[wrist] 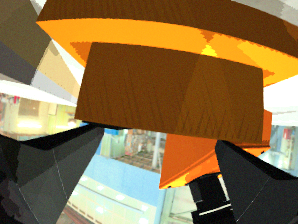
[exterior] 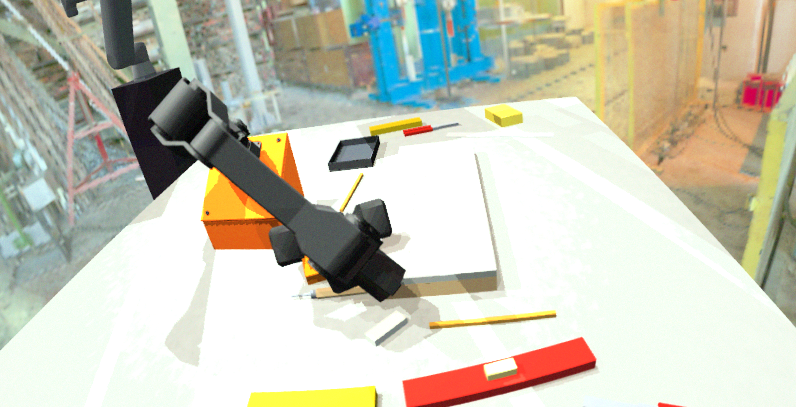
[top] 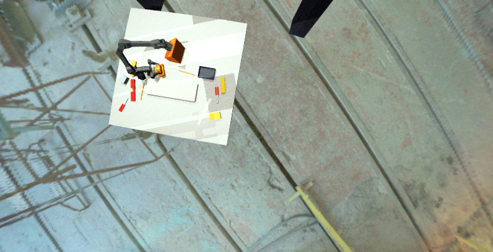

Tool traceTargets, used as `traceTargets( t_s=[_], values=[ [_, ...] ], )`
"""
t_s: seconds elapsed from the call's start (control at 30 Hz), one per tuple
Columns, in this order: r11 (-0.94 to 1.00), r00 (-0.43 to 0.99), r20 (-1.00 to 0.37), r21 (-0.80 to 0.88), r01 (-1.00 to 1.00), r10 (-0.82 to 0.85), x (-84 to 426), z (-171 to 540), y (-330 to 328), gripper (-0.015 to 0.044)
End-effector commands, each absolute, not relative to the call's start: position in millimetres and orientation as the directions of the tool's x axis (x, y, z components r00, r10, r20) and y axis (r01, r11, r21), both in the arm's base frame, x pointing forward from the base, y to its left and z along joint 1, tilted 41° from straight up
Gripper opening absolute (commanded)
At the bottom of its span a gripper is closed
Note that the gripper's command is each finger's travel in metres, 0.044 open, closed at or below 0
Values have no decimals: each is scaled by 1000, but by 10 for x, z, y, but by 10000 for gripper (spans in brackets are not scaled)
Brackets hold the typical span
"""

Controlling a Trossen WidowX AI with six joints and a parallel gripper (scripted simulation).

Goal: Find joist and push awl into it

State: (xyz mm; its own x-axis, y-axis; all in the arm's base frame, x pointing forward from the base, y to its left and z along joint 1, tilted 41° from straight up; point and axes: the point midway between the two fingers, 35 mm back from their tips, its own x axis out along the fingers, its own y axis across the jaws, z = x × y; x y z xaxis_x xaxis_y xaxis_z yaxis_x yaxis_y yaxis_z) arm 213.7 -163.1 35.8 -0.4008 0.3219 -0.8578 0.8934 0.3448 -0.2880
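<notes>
The orange stud finder [top: 161, 70] [exterior: 313, 272] [wrist: 170, 90] is at the gripper's fingertips, mostly hidden by the arm in the exterior view. In the wrist view its dark brown face and orange rim loom close, tilted. My gripper [top: 155, 70] is open, its fingers either side of the stud finder's narrower part; contact cannot be told. The awl [exterior: 335, 292] lies below the gripper, its metal tip pointing left and part of its wooden handle hidden. The white floor panel [top: 174, 90] [exterior: 445, 209] lies beside it. The black tray [top: 207, 73] [exterior: 353, 153] stands empty beyond.
A large orange box [top: 174, 52] [exterior: 245, 198] stands by the arm's base. A pencil [top: 141, 92] [exterior: 492, 319], a red level [top: 133, 93] [exterior: 551, 366] and a grey block [exterior: 387, 327] lie on the near side. A red-handled tool [exterior: 417, 130] and yellow block [top: 214, 116] [exterior: 503, 115] lie far off.
</notes>
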Motion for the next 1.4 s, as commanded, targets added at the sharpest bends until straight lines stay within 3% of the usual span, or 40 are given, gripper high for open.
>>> traceTargets(
  t_s=[0.0,1.1,1.37],
  values=[
    [345,-401,-858,-288,893,322,2136,357,-1632,440],
    [345,-400,-859,-287,894,321,2241,576,-1715,440],
    [325,-336,-897,-239,915,286,2212,1010,-1310,440]
  ],
)
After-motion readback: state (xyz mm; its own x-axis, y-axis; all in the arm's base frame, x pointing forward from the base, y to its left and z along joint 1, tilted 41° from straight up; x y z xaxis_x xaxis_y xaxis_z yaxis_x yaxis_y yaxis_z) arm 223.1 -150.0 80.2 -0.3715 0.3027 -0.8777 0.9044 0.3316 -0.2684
